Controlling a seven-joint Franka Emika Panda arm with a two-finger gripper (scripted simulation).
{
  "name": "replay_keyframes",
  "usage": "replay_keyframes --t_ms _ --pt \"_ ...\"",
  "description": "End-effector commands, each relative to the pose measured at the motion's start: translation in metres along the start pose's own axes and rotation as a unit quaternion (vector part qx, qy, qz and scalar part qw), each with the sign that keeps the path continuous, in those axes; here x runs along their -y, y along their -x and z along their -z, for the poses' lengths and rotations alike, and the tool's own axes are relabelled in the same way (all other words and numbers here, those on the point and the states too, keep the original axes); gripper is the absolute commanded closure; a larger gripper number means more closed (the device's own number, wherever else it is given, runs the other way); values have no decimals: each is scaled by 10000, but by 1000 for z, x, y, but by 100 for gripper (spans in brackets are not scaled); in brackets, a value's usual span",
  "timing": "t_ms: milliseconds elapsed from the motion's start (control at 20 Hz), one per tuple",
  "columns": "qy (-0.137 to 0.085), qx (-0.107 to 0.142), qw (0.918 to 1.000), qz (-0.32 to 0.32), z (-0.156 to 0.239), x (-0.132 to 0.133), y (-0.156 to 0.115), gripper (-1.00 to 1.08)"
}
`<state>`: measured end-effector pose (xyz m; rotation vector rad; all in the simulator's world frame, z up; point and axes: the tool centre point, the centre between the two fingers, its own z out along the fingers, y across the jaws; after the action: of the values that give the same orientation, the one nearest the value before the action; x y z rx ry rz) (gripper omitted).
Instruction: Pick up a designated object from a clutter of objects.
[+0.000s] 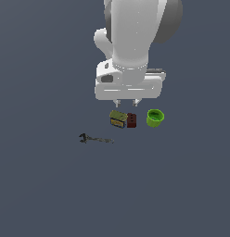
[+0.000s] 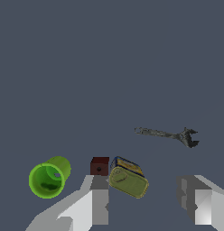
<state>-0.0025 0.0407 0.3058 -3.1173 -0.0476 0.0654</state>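
While your gripper (image 1: 127,102) hangs with its fingers spread and empty above the olive-yellow box (image 1: 118,119), the lime-green cup (image 1: 155,118) stands off to the exterior view's right, beyond the red-brown block (image 1: 131,120); you must shift that way.

End effector (image 1: 126,101) points down — fingers spread, empty.

The table (image 1: 42,194) is a flat, matte surface of even slate blue-grey. It fills the exterior view from edge to edge. In the wrist view the table (image 2: 64,67) shows the same plain colour, without pattern, across the whole background.
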Motion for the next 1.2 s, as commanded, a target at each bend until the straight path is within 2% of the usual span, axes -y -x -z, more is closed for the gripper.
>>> replay_keyframes --t_ms 0,250,450,550,800,950,1150 --pt "-90 168 9998 -110 -13 7 4 -20" --pt "-357 712 9956 -484 -54 29 17 -20" --pt "-605 1350 9847 -917 -96 55 36 -20" --pt "-724 1739 9750 -1179 -120 70 49 -20" --pt "-923 2677 9419 -1805 -170 106 85 -20" --pt "-973 3111 9219 -2092 -191 122 104 -20" --pt "-997 3535 8993 -2372 -209 138 122 -20"
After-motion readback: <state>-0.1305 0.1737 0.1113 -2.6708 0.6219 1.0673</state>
